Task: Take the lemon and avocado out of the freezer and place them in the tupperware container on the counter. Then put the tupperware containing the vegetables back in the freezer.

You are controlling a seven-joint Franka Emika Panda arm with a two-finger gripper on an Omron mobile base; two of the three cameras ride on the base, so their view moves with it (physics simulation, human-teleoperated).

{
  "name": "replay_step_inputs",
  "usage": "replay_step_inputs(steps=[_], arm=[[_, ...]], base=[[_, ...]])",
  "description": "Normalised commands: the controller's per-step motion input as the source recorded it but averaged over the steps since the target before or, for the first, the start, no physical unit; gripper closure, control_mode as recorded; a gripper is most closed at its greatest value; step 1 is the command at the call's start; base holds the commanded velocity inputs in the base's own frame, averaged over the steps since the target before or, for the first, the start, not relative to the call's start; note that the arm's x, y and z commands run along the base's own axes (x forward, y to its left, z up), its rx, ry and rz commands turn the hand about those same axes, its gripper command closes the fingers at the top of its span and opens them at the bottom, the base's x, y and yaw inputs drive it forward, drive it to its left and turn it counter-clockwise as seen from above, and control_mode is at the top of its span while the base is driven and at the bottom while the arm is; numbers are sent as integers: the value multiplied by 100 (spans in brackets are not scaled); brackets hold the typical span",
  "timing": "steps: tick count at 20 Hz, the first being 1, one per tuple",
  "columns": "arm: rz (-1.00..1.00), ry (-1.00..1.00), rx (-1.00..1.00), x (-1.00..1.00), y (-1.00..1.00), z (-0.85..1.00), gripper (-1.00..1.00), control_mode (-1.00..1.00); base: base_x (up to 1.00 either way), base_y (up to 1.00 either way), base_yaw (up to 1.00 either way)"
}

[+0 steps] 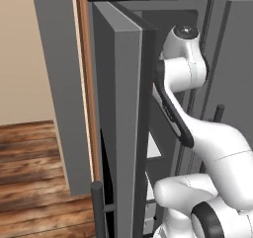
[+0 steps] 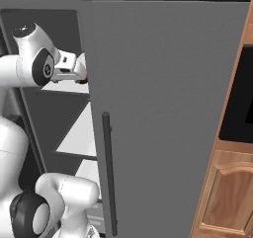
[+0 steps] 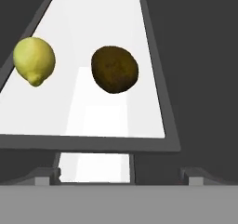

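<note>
In the hand view the yellow-green lemon (image 3: 34,60) lies on a white shelf (image 3: 116,116) of the freezer (image 2: 34,123), at the left. The dark brown-olive avocado (image 3: 115,69) rests to its right, a small gap apart. My gripper (image 3: 121,176) hangs in front of the shelf's edge, open, with nothing between its fingertips (image 3: 46,175). From the right base view my wrist (image 2: 66,66) reaches into the open compartment, and its front end is hidden behind the closed door (image 2: 168,108). The tupperware container and the counter are out of view.
The freezer's open door (image 1: 123,113) stands edge-on just left of my arm, with a dark bar handle (image 1: 98,207) low down. More white shelves (image 2: 74,133) sit below the fruit. A wooden cabinet (image 2: 232,187) stands at the right and a wood floor (image 1: 29,173) lies at the left.
</note>
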Motion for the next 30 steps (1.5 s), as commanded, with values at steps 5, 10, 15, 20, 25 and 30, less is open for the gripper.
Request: replay_step_inputs(steps=[5,10,15,20,25,30], arm=[[0,0,-9,79,5,0,-100,-100],[3,0,-7,54,8,0,-100,-100],[8,0,-6,20,10,-1,-100,-100],[6,0,-8,26,0,-20,-100,-100],[5,0,-10,35,0,-30,-100,-100],[5,0,-8,35,0,-19,-100,-100]], base=[[0,0,0],[0,0,0],[0,0,0],[0,0,0],[0,0,0],[0,0,0]])
